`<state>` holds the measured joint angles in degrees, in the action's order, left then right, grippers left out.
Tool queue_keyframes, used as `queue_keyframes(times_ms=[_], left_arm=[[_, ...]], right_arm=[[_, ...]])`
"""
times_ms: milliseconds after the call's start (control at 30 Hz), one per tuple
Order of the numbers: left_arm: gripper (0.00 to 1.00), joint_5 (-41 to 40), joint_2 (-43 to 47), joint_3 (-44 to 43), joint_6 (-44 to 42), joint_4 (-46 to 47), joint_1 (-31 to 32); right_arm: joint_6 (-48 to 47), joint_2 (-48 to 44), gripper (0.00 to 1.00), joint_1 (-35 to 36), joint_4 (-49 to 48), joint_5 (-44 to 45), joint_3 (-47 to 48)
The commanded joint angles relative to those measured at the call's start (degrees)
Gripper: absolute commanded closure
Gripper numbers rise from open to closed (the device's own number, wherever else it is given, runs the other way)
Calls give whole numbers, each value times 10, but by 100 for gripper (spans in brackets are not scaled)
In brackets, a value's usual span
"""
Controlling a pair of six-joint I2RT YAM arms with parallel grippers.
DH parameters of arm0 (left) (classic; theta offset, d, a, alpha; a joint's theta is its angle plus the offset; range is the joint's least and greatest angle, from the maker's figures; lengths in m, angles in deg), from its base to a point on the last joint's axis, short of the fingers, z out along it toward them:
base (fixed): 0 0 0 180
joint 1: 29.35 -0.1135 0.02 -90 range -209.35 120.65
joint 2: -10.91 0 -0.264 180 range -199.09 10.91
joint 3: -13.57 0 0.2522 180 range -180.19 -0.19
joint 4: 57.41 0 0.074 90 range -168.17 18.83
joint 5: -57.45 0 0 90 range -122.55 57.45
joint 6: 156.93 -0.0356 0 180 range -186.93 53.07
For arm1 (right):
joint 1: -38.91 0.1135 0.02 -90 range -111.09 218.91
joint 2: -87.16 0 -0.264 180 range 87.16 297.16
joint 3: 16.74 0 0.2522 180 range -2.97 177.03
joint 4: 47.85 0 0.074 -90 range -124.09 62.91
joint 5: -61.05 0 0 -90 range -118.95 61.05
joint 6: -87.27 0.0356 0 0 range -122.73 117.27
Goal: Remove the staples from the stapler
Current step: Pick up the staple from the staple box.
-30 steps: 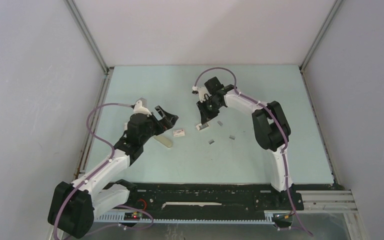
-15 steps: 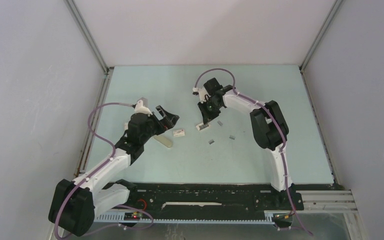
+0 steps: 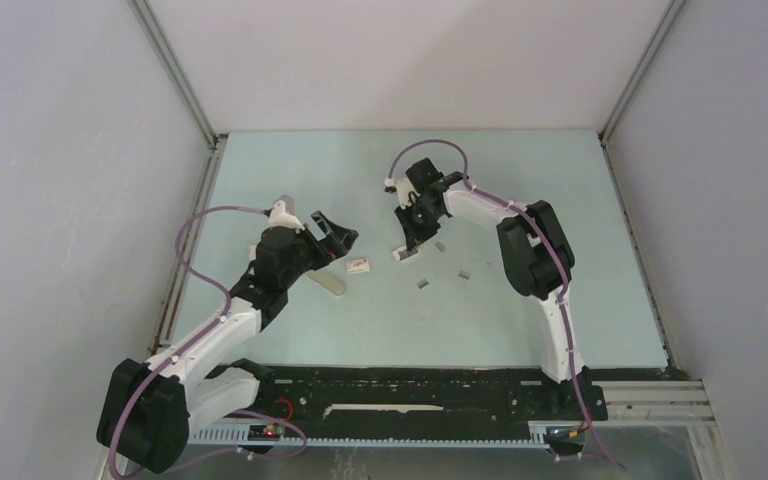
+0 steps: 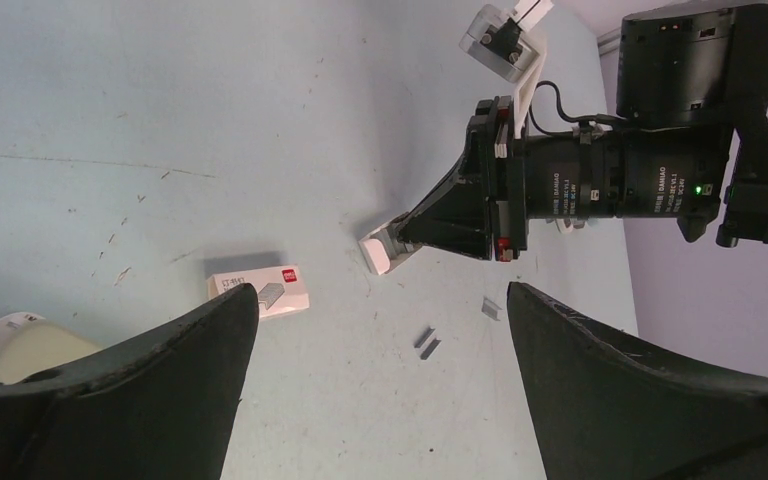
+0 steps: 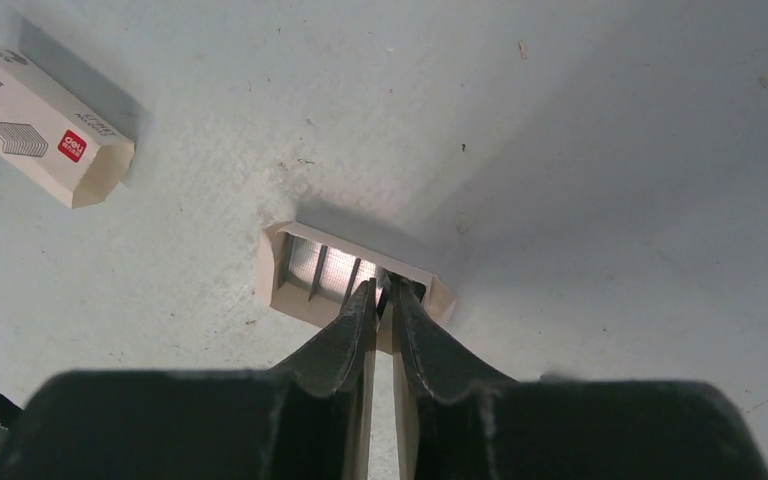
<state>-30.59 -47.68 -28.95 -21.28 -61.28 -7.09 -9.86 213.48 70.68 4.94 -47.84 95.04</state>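
1. We see the right gripper [image 5: 385, 290] with fingers nearly together, tips inside an open box [image 5: 278, 290] of staples [image 5: 325, 270]; whether they pinch a strip, we cannot tell
2. The left gripper [image 3: 338, 240] hovers, fingers wide apart
3. 3 loose strips [image 3: 423, 284] lie on the table [image 3: 560, 180] near the box

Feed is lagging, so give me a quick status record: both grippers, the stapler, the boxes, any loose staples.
left gripper: open, holding nothing, beside the stapler
right gripper: nearly closed, tips down in the open tray; grip unclear
stapler: cream, lying on the table, not gripped
open tray: holds staples
printed box: closed, lying apart from the tray
loose strips: a few on the table near the tray
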Motion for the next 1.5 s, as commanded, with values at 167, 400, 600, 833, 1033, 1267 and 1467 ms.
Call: queue_keyframes(times_ms=[167,400,600,833,1033,1267,1467], left_arm=[[0,-2,20,25,7,17,0],[0,-1,19,25,7,17,0],[0,0,17,24,7,19,0],[0,1,15,25,7,21,0],[0,2,12,24,7,23,0],[0,2,12,25,7,23,0],[0,1,13,26,7,24,0]], right_arm=[[5,7,89,6,12,6,29],[4,-11,96,6,11,12,27],[4,-28,100,6,5,14,19],[2,-38,100,8,-1,18,14],[0,-42,100,15,-5,28,12],[-5,-34,100,15,-8,45,11],[-10,-27,100,17,-10,59,11]])
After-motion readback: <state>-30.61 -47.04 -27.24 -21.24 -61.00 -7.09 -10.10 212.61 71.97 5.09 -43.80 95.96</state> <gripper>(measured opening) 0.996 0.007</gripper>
